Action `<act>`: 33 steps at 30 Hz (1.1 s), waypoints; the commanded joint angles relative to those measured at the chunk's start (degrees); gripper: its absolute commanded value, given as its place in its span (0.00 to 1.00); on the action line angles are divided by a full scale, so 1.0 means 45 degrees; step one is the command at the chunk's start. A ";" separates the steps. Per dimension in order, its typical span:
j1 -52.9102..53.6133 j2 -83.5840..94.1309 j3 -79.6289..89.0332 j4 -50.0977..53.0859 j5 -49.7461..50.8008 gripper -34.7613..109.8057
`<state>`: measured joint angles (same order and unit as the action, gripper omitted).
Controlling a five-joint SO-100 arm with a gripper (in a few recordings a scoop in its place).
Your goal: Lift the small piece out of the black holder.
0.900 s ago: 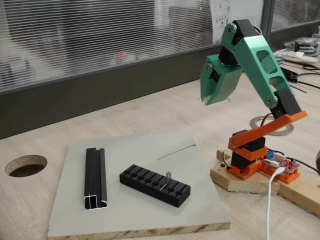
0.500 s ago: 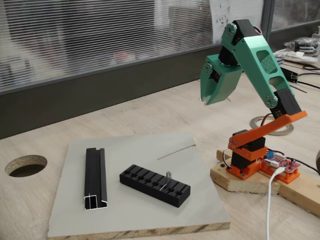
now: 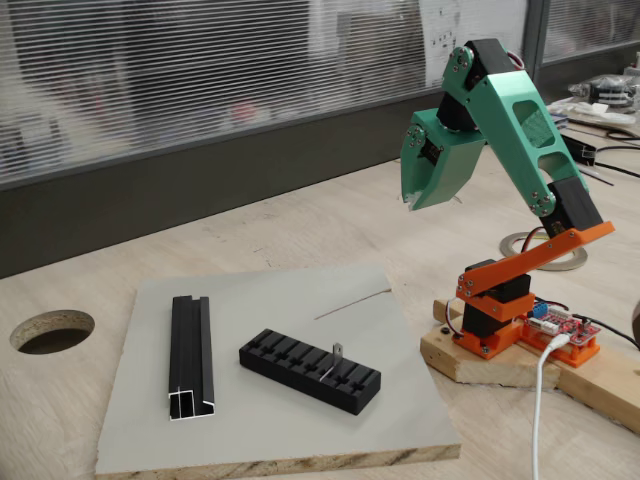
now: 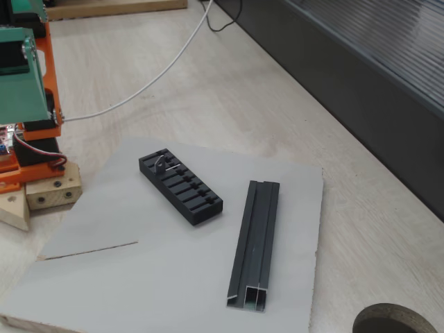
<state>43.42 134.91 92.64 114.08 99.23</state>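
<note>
I see the small piece (image 3: 335, 357) sitting in one of the slots of the black holder (image 3: 310, 370), its bent tab standing up above the block's top; in a fixed view it is right of the block's middle, in the lower centre of the frame, and in the other fixed view the small piece (image 4: 161, 163) is near the block's upper-left end, the end closer to the arm's base. The black holder (image 4: 180, 186) lies flat and diagonal on a grey board (image 3: 270, 440), which rests on the wooden counter (image 3: 330, 225). Beside the holder on the same board, apart from it, lies a glossy black channel rail (image 3: 190, 357), and a thin grey line (image 3: 352, 302) lies on the board toward the arm. My end effector (image 3: 412, 200) hangs in the upper right of the frame, well apart from the piece and high above the counter, tips pointing down. It holds nothing, and its fingers are fully closed. The green arm rises from an orange base (image 3: 500, 320) on a wooden block at the right.
</note>
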 commanded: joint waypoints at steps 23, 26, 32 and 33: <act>-1.1387 -0.0137 0.0020 0.0117 0.1543 0.26; -1.1406 -0.1074 0.0020 0.0117 0.1563 0.26; -1.1426 -0.1855 0.0020 0.0117 0.4824 0.26; -1.1426 -0.1973 0.0020 0.0117 0.5645 0.26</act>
<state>-6.86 126.91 92.64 114.08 114.87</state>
